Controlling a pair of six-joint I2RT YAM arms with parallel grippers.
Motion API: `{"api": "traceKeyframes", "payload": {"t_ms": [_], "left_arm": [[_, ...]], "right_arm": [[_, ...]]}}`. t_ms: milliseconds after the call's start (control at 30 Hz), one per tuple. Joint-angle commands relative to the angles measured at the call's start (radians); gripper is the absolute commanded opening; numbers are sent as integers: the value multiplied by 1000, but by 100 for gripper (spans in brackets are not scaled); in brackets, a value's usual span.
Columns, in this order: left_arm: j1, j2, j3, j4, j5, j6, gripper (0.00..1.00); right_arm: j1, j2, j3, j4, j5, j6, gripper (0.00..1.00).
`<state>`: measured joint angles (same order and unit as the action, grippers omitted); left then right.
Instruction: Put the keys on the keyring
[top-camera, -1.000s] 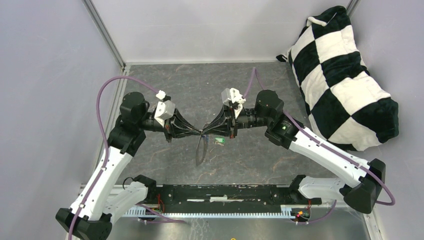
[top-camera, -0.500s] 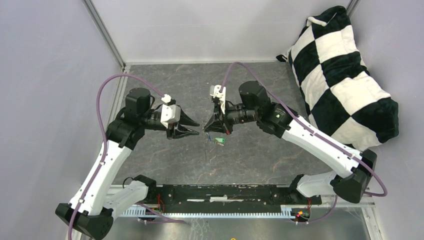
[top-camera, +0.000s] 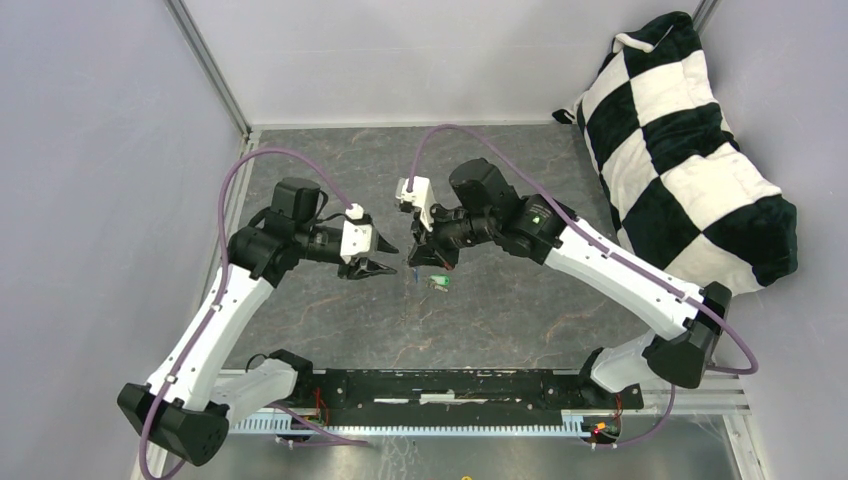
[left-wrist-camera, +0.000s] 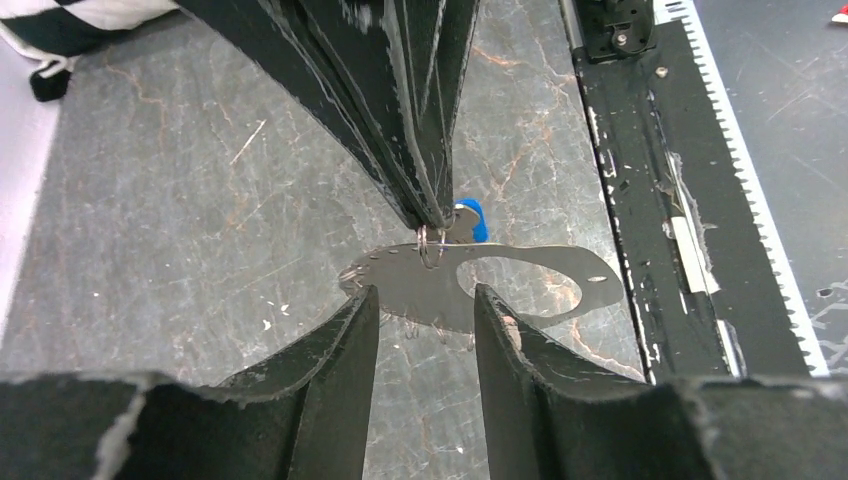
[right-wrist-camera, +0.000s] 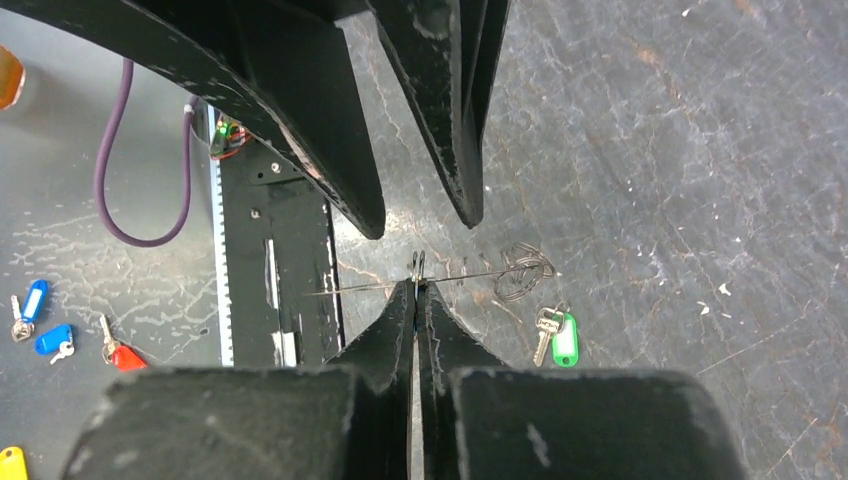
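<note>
My right gripper (right-wrist-camera: 415, 290) is shut on the blue key (left-wrist-camera: 470, 218) above the grey table. The key's small ring (left-wrist-camera: 430, 246) hangs under the fingertips. The keyring (left-wrist-camera: 400, 282), a thin grey metal loop, dangles from that ring and shows edge-on in the right wrist view. Just short of the keyring my left gripper (left-wrist-camera: 425, 298) is open, holding nothing, its tips facing the right gripper (top-camera: 412, 262) a small gap apart. The green key (right-wrist-camera: 557, 336) lies flat on the table (top-camera: 520, 310), right of and below the right fingertips.
A black-and-white checkered cushion (top-camera: 690, 150) fills the back right corner. A black rail (top-camera: 450, 385) runs along the near edge. A small coil of wire rings (right-wrist-camera: 522, 270) hangs on the keyring. Several spare tagged keys (right-wrist-camera: 50, 340) lie beyond the rail.
The left gripper has opened, letting go at the shared pinch point, and drawn back to the left. The right arm shifted slightly left and back, staying shut with the loop hanging from it.
</note>
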<state>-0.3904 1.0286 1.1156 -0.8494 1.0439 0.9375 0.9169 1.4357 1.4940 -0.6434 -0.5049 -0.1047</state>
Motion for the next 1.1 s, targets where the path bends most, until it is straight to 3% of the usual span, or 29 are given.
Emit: {"api": "traceKeyframes", "payload": {"t_ms": [0,200,467,733,967,1067], "left_arm": [[-5,-48,-21,79,-16,54,47],[-22,-50,-31,79,14,30,45],[-42,-50,-39,-13,-27,173,38],[-44,-55,-39,7,-34,164,33],[-52,-45,-47,8,-41,166,3],[-54,-52,-59,8,-52,171,2]], "right_arm": [[11,16,62,-25,16,-20,1],[22,47,97,-22,-2,-13,1],[25,59,110,-6,-32,0,1],[31,74,117,-17,-38,-3,1],[39,82,124,-7,-47,2,1],[39,81,126,2,-63,7,1]]}}
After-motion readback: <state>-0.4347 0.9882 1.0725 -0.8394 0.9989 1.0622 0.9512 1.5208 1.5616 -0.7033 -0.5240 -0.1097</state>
